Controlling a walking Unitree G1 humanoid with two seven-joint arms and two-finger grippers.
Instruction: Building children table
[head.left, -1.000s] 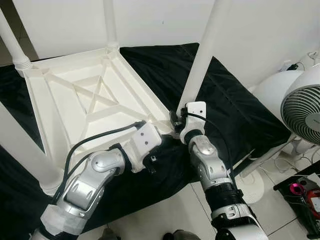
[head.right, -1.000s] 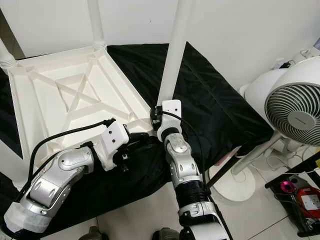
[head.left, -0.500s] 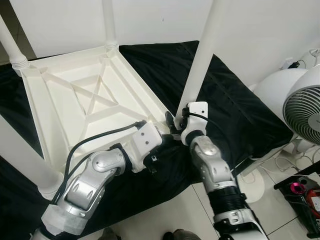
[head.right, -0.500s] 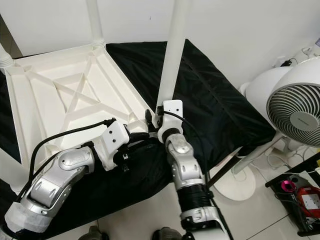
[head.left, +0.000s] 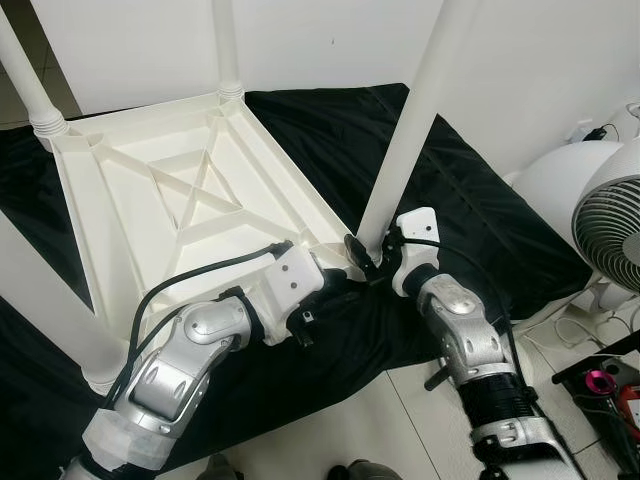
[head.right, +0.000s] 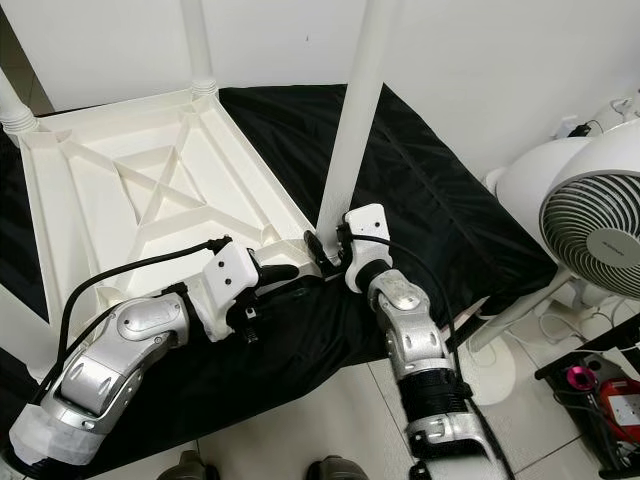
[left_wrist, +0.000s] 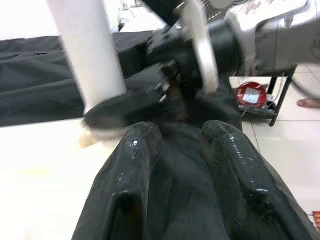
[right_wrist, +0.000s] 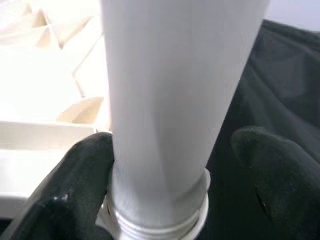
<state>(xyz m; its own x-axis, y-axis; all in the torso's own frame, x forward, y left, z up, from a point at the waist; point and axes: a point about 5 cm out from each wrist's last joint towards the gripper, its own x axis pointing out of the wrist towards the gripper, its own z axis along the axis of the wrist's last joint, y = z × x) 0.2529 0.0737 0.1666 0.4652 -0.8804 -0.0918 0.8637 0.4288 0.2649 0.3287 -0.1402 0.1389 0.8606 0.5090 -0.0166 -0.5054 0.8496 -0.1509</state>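
Observation:
A white children's table (head.left: 150, 200) lies upside down on a black cloth (head.left: 480, 190), its legs pointing up. The near-right leg (head.left: 410, 130) stands in the table's corner. My right gripper (head.left: 365, 250) is open around the base of this leg. One of its fingers (right_wrist: 85, 170) touches the leg (right_wrist: 170, 100) just above the threaded collar, and the other stays apart. My left gripper (head.left: 338, 287) hovers at the same corner, over the cloth. Its fingers (left_wrist: 135, 160) are slightly apart and hold nothing.
Three other legs rise at the far corner (head.left: 225, 45), far left (head.left: 25, 70) and near left (head.left: 45, 300). A white fan (head.left: 610, 210) stands close on the right. A dark rack with red items (head.left: 625, 395) sits on the tiled floor. A wall is behind.
My right forearm has swung out to the right while its gripper stays at the leg's base. The left arm has held still. The camera has shifted slightly.

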